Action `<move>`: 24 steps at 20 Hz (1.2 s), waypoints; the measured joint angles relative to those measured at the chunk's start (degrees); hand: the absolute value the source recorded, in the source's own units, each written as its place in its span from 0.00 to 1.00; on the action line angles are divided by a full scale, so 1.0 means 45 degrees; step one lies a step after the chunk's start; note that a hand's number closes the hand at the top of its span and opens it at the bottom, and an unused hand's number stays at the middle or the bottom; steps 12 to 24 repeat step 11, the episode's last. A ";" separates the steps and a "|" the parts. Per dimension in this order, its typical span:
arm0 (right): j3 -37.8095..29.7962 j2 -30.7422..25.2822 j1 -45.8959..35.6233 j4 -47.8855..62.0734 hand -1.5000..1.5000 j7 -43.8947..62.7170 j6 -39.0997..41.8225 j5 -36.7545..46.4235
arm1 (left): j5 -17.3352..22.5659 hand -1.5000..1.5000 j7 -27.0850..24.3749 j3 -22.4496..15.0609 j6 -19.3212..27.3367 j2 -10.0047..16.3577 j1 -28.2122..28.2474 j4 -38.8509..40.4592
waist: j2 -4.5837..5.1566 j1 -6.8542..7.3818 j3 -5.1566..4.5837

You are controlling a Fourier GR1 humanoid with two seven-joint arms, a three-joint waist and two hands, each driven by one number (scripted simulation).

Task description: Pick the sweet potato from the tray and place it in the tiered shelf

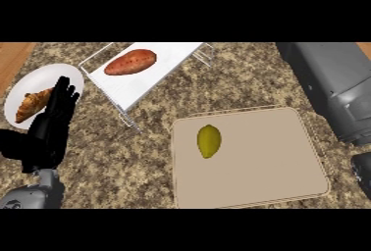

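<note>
Sweet potato (130,62) was already lying on the top level of the tiered shelf (161,73), close to the counter's (130,166) far edge and a bit left of the middle. It lay on its side on the white surface, nothing touching it and no hand near it. So going by how things lay, I'd say the task was basically done: the potato was off the tray (268,162) and on the shelf. All that looked left, if anything, was getting the arms out of the way.

The tray sat toward the counter's near right corner and only had one small yellow-green fruit (208,141) on it, on its left half.

The left hand (49,122) showed by the counter's left edge, fingers straight and pointing up, holding nothing, just resting in front of the plate (20,90) with the croissant (33,104). The potato was well apart from it, further back and toward the middle.

The right forearm (333,83) ran down along the counter's right edge, and only a dark sliver of the right hand (361,172) poked in there, just beside the tray's right edge. Couldn't tell if that one was open or closed. It was well apart from the potato too, with the whole tray in between.
</note>
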 measured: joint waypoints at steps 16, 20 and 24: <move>-0.0510 -0.2483 0.1039 0.0356 0.00 -0.1131 0.3243 -0.0155 | -0.0216 0.50 0.0013 -0.0340 0.0108 -0.0335 0.0059 -0.0202 | 0.0068 0.0166 0.0013; -0.0510 -0.2483 0.1039 0.0356 0.00 -0.1131 0.3243 -0.0155 | -0.0216 0.50 0.0013 -0.0340 0.0108 -0.0335 0.0059 -0.0202 | 0.0068 0.0166 0.0013; -0.0510 -0.2483 0.1039 0.0356 0.00 -0.1131 0.3243 -0.0155 | -0.0216 0.50 0.0013 -0.0340 0.0108 -0.0335 0.0059 -0.0202 | 0.0068 0.0166 0.0013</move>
